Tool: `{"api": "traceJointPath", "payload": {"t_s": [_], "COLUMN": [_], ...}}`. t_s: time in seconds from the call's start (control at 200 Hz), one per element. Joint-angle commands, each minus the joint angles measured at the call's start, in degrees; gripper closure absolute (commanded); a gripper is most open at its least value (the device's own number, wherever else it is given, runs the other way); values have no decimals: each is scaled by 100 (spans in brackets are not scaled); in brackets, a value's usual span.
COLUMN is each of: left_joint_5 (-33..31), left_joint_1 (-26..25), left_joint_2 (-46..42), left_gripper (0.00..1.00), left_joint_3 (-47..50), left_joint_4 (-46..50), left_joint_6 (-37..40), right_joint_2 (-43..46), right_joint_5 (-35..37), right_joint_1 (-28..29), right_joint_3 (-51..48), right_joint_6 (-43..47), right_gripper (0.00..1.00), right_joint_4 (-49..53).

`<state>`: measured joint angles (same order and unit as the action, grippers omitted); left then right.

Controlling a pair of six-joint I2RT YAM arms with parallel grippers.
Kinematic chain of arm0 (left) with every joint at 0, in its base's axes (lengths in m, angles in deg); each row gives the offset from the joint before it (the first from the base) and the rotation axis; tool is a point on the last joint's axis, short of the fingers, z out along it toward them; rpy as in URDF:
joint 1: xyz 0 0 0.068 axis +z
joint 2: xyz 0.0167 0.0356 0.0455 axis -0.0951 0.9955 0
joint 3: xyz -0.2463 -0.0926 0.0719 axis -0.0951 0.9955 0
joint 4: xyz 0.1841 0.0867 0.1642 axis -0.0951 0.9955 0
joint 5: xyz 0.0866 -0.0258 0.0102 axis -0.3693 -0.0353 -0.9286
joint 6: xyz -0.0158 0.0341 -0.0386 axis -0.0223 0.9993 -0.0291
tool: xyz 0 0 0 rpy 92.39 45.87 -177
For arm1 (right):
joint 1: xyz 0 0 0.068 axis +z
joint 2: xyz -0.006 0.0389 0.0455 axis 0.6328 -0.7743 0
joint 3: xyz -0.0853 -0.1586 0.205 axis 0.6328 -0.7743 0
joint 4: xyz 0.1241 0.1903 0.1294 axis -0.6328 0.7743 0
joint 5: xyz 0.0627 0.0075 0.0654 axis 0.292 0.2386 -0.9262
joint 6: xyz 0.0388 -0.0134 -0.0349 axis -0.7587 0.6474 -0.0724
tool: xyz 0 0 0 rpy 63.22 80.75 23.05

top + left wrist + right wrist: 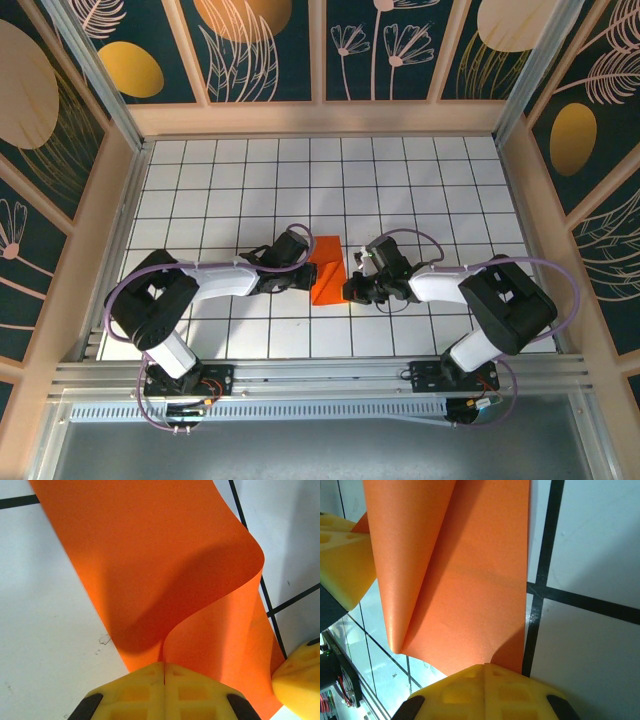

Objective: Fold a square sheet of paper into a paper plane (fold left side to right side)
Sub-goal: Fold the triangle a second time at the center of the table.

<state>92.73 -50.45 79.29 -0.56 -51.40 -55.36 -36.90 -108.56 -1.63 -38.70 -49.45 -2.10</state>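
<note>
The thin bright orange square sheet of paper (327, 268) curls at the white gridded worktop's (420, 180) middle, pinched by the closed left end effector (164, 666) and right end effector (485, 666). Uneven pulls may skew the crease or tear it.

I find nothing here that I can read: no words, numbers, labels, brand marks or signs. The square sheet of paper (327, 270) is plain orange on every face I see, in my wrist views too. The wall panels (385, 50) carry only drawn leaves, flowers and gold ovals, with no lettering. The table (420, 180) bears nothing but a black grid on white.
</note>
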Motion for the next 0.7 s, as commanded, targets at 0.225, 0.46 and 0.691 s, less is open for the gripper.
{"api": "traceJointPath", "payload": {"t_s": [0.225,0.46,0.691], "left_joint_5": [24,13,11], "left_joint_1": [39,34,36], "left_joint_2": [246,274,353], "left_gripper": [100,100,100], "left_joint_3": [-88,-43,-48], "left_joint_4": [-51,-66,-12], "left_joint_6": [115,121,126], "right_joint_2": [-216,-53,687], "right_joint_5": [352,300,238], "right_joint_1": [102,113,24], "right_joint_3": [-12,76,311], "right_joint_6": [137,125,131], "right_gripper": [100,100,100], "right_joint_4": [540,562,795]}}
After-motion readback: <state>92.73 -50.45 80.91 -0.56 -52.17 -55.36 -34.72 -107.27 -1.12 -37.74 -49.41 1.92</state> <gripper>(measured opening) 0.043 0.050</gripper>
